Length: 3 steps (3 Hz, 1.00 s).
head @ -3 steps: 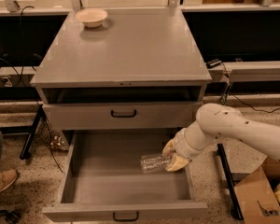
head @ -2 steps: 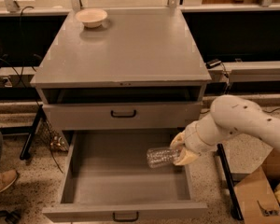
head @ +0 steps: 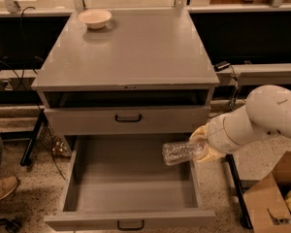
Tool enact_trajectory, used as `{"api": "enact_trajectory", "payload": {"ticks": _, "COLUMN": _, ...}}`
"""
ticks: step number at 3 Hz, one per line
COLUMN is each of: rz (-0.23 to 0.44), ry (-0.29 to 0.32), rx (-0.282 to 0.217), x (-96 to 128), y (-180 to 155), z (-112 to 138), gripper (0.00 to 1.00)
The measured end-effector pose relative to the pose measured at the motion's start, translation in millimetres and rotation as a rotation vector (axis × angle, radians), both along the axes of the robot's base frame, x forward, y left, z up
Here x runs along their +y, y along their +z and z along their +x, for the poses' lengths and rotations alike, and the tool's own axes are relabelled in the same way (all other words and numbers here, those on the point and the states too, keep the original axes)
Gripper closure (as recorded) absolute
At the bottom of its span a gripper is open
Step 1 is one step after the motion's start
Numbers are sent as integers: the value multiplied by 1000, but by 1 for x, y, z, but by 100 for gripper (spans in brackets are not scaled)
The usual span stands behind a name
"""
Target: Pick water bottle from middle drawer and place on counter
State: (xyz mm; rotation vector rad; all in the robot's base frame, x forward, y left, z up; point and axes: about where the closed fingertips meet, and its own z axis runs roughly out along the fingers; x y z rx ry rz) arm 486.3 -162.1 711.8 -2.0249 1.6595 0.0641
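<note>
The water bottle [head: 180, 152] is clear and crinkled and lies on its side in the air, its base pointing left, above the right part of the open middle drawer [head: 131, 184]. My gripper [head: 202, 146] is shut on the bottle's right end; its yellowish fingers wrap the neck and hide the cap. The white arm [head: 259, 118] comes in from the right. The counter [head: 128, 47] is the broad grey cabinet top, above and behind the gripper.
A cream bowl [head: 94, 18] sits at the counter's back left corner. The upper drawer [head: 127, 117] is closed. A cardboard box [head: 274, 195] stands on the floor at the right. A person's shoe [head: 1, 187] is at the left edge.
My gripper has lifted the water bottle up out of the drawer and slightly right. The arm has risen with it.
</note>
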Motion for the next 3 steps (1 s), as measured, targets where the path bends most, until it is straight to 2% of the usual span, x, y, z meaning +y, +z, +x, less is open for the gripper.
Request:
{"api": "enact_trajectory", "payload": {"ticks": 1, "rz": 0, "ry": 0, "rx": 1, "x": 0, "y": 0, "z": 0, "gripper": 100}}
{"api": "enact_trajectory", "payload": {"ticks": 2, "rz": 33, "ry": 26, "rx": -27, "x": 5, "y": 13, "z": 12, "gripper": 100}}
{"api": "enact_trajectory", "payload": {"ticks": 3, "rz": 47, "ry": 84, "rx": -88, "x": 18, "y": 66, "z": 44, "gripper": 100}}
